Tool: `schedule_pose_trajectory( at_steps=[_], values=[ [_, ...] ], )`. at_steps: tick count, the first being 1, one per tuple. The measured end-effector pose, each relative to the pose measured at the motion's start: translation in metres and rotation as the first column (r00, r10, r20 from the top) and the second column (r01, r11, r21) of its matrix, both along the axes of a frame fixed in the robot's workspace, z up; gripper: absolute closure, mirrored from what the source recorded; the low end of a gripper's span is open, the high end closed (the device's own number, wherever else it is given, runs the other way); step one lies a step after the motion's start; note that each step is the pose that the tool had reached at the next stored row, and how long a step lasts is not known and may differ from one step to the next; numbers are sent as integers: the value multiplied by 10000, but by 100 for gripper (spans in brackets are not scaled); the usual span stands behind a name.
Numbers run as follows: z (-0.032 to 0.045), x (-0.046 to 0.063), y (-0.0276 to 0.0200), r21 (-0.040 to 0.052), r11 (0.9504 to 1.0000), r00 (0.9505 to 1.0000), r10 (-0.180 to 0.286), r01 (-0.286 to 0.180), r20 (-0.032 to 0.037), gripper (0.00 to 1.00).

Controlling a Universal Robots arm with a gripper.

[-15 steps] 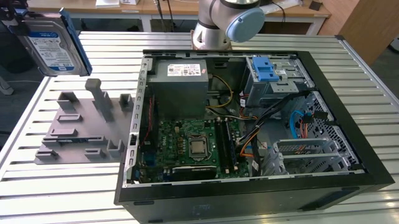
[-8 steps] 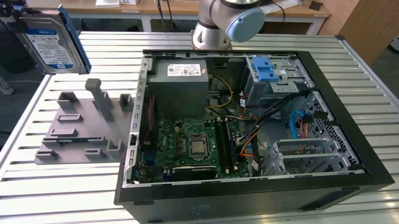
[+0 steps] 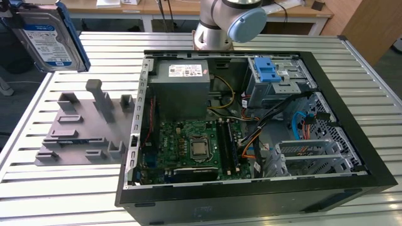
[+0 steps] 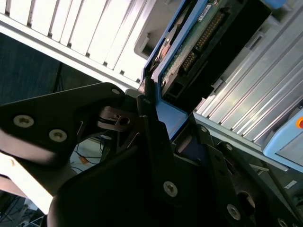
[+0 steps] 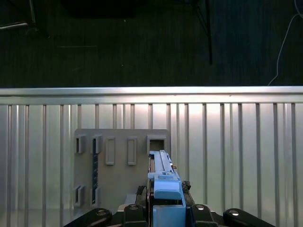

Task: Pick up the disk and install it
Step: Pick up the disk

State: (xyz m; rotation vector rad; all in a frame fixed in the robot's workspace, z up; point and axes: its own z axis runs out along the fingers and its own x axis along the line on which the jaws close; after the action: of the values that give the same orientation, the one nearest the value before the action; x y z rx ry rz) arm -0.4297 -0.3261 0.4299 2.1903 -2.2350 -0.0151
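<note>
The disk (image 3: 47,40), a silver drive with a blue-and-white label in a blue carrier, hangs in the air above the table's far corner, at the exterior view's left. In the second wrist view my gripper (image 4: 173,125) is shut on the blue carrier, with a black finger (image 4: 152,127) pressed against its edge. The disk (image 4: 199,42) extends away from the fingers. In the first wrist view the disk (image 5: 163,175) is edge-on, rising from my gripper (image 5: 166,210) above the grey holder (image 5: 123,165).
An open computer case (image 3: 251,193) lies on the slatted metal table (image 3: 63,188), showing its motherboard, cables and a drive bay with a blue latch (image 3: 267,70). The grey holder (image 3: 82,127) with slots and posts stands left of the case. The arm's base (image 3: 217,26) rises behind.
</note>
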Motion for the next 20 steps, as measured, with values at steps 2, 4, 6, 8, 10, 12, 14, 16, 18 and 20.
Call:
schedule_pose_trajectory(
  at_steps=[2,4,6,8,10,12,14,16,18,20],
  values=[
    [26,0,0,0,10000,10000,0,0,-1,64],
    [51,0,0,1,10000,10000,0,0,0,64],
    [77,0,0,0,10000,10000,0,0,0,64],
    [104,0,0,0,10000,10000,0,0,0,64],
    [129,0,0,1,10000,10000,0,0,0,64],
    [155,0,0,0,10000,10000,0,0,0,64],
    [180,0,0,1,10000,10000,0,0,0,64],
    [206,0,0,1,10000,10000,0,0,0,64],
    [231,0,0,0,10000,10000,1,-1,-1,64],
    [256,0,0,0,10000,10000,0,0,0,64]
  ],
)
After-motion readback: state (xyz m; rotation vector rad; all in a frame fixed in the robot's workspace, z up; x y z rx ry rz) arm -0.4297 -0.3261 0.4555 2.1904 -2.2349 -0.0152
